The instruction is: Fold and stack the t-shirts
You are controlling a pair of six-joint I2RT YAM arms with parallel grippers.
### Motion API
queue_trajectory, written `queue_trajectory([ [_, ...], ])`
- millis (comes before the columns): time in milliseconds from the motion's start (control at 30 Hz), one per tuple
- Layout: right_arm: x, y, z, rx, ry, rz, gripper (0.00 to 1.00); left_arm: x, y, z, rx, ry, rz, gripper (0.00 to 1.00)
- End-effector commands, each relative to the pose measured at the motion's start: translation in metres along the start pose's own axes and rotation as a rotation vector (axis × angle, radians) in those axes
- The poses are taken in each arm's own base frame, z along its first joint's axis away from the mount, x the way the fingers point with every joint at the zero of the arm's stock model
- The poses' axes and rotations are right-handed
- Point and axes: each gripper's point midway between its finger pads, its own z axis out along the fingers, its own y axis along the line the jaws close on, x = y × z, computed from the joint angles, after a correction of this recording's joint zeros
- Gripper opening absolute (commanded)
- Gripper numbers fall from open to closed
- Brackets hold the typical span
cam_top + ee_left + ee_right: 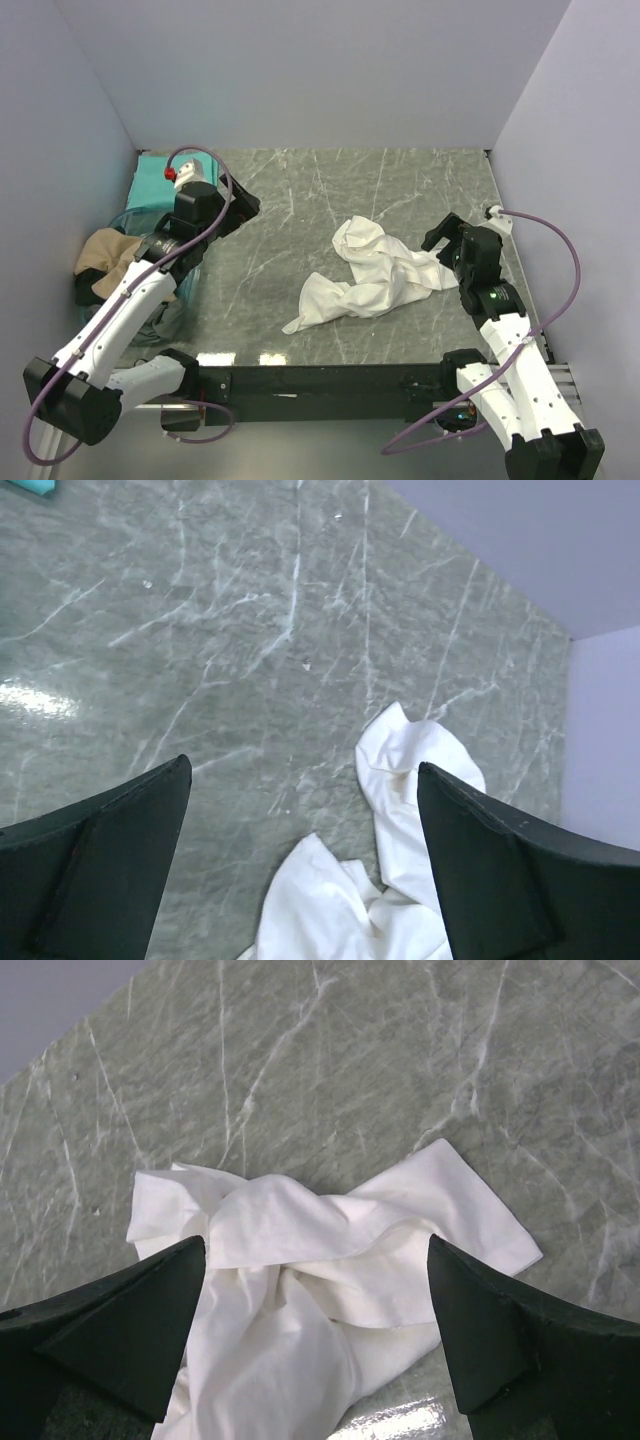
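White t-shirt — grey white-veined table

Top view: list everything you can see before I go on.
white tee: one, white, crumpled mid-table, nearer the right arm
teal tee: one, teal, far left corner
tan tee: one, tan, draped over the bin
bin: one, clear blue-tinted, left edge
table: one, grey-green marble
cables: two, purple, one per arm
left gripper: one, black, open, over bare table
right gripper: one, black, open, over the white tee
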Motion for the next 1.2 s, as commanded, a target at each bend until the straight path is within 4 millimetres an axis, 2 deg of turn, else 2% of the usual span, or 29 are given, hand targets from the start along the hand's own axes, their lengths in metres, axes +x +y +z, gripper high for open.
queue_trajectory([
  [0,-0.010,0.005,-0.003,-0.026,-0.033,-0.011,0.98,-0.010,-0.002,-0.003,0.013,-0.039,0.085,0.99],
  [133,-0.013,0.006,-0.005,-0.028,-0.039,-0.004,0.98,-0.008,0.002,-0.009,0.036,-0.056,0.084,0.99],
  [167,-0.014,0.007,-0.006,-0.028,-0.042,0.000,0.98,0.001,0.005,-0.008,0.050,-0.034,0.094,0.99],
  [233,-0.010,0.005,-0.007,-0.029,-0.026,-0.003,0.98,0.012,-0.009,-0.012,0.159,0.005,0.091,0.99],
  [267,-0.008,0.006,-0.007,-0.032,-0.022,-0.005,0.98,0.029,-0.004,-0.010,0.174,0.052,0.093,0.99],
  [300,-0.004,0.003,-0.005,-0.027,-0.013,-0.004,0.98,0.041,-0.013,-0.012,0.249,0.101,0.091,1.00],
  [333,0.000,0.004,-0.005,-0.031,0.004,-0.007,0.98,0.056,-0.014,-0.012,0.279,0.155,0.092,0.99],
  [400,0.004,0.001,-0.003,-0.021,0.019,-0.022,0.98,0.092,-0.008,-0.011,0.319,0.270,0.119,0.99],
  [433,0.004,-0.001,-0.002,-0.009,0.021,-0.022,0.98,0.117,-0.009,-0.012,0.338,0.351,0.144,0.99],
  [500,0.007,-0.003,0.001,0.012,0.039,-0.021,0.98,0.147,0.000,-0.011,0.312,0.422,0.179,0.99],
  [533,0.012,-0.006,0.004,0.029,0.059,-0.022,0.98,0.174,-0.001,-0.015,0.311,0.491,0.223,0.99],
  [600,0.017,-0.008,0.007,0.044,0.080,-0.012,0.98,0.204,0.001,-0.021,0.316,0.567,0.270,0.99],
  [633,0.021,-0.010,0.009,0.056,0.098,-0.012,0.98,0.228,0.003,-0.026,0.311,0.627,0.300,0.99],
  [700,0.026,-0.013,0.013,0.077,0.113,0.000,0.98,0.250,0.001,-0.030,0.328,0.674,0.326,0.99],
  [733,0.031,-0.017,0.015,0.099,0.132,0.000,0.98,0.267,0.004,-0.033,0.324,0.717,0.356,0.99],
  [867,0.037,-0.021,0.018,0.131,0.168,-0.006,0.98,0.292,-0.001,-0.033,0.324,0.749,0.463,0.99],
  [900,0.040,-0.023,0.018,0.143,0.177,-0.010,0.98,0.304,0.004,-0.033,0.308,0.774,0.501,0.99],
  [1000,0.044,-0.029,0.019,0.169,0.186,-0.009,0.98,0.315,0.026,-0.021,0.192,0.782,0.549,0.98],
  [1067,0.049,-0.034,0.018,0.185,0.194,-0.010,0.98,0.318,0.034,-0.016,0.141,0.789,0.557,0.91],
  [1100,0.050,-0.035,0.018,0.189,0.197,-0.010,0.98,0.317,0.045,-0.010,0.083,0.770,0.573,0.80],
  [1167,0.057,-0.039,0.015,0.202,0.212,0.009,0.97,0.318,0.048,-0.008,0.061,0.767,0.571,0.61],
])
